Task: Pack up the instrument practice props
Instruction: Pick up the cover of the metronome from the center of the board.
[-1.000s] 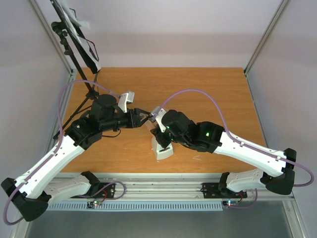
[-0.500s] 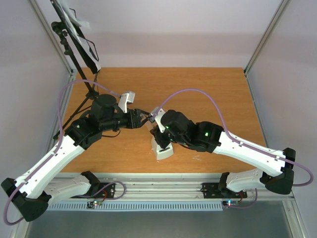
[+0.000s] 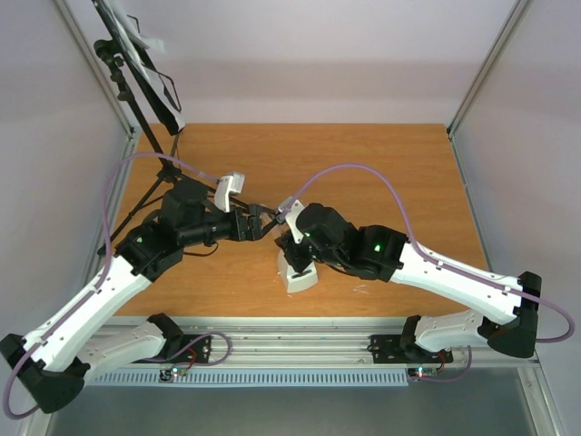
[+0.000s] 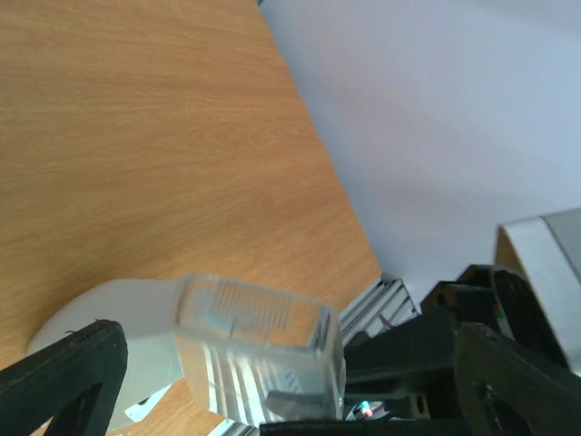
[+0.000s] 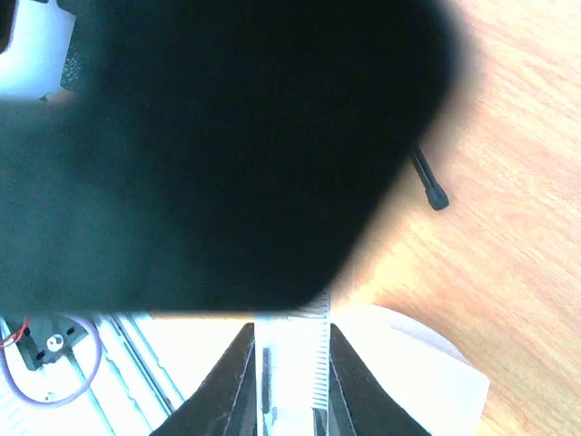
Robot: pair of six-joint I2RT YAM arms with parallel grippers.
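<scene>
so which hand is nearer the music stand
Left. The left hand sits right of the music stand; the right hand is farther right, gripping the metronome.

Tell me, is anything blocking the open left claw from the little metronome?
Nothing visible. The metronome sits straight ahead of the open left gripper, with only air between. The right gripper pinches its top.

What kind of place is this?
Probably a robot testing booth: a left arm and a right arm bolted beside a wooden table, with plain white walls close around.
</scene>
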